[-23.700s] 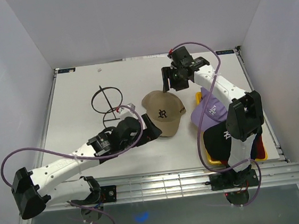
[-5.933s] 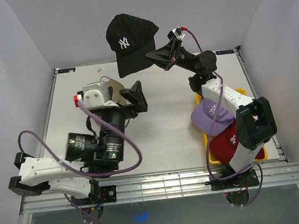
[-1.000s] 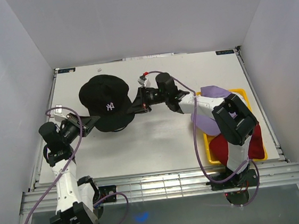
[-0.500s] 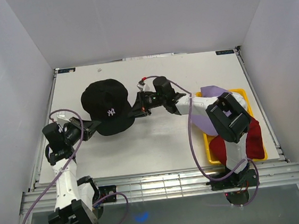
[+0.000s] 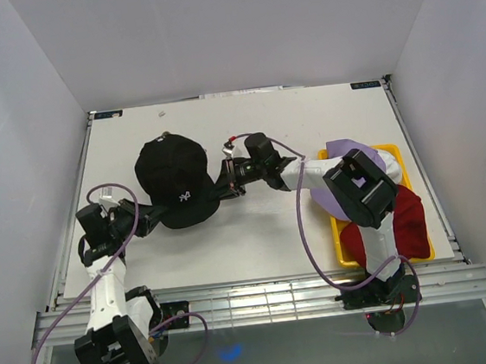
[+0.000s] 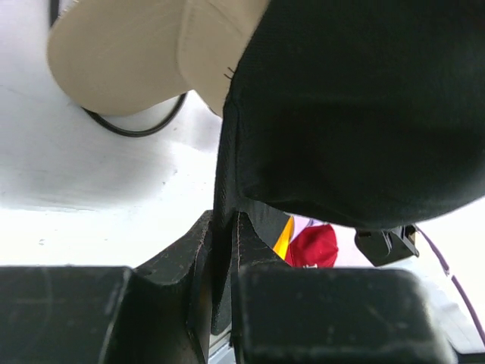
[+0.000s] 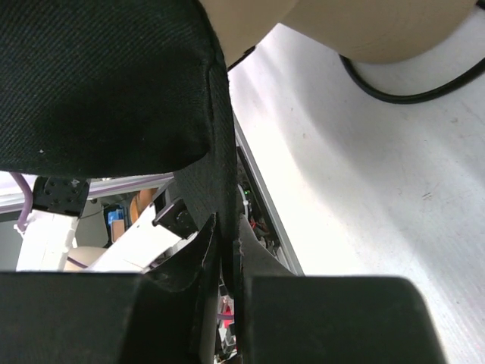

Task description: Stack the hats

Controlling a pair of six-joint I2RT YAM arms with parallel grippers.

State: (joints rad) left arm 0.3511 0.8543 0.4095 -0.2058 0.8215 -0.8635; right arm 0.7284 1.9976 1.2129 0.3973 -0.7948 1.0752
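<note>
Both arms hold the black hat, white logo facing front, at mid-left of the table. My left gripper is shut on its lower-left rim, and my right gripper is shut on its right rim. In the left wrist view the black fabric runs down between the shut jaws of the gripper, with a tan hat under it. The right wrist view shows that gripper pinching the black hat above the tan hat. A lavender hat and a dark red hat lie at the right.
The yellow tray at the right edge holds the lavender and red hats. A black wire stand's ring rests on the table under the tan hat. White walls enclose the table on three sides.
Both arms have lowered the black hat and drawn it a little toward the front, its logo tipping forward. Both grips have shut on the hat.
</note>
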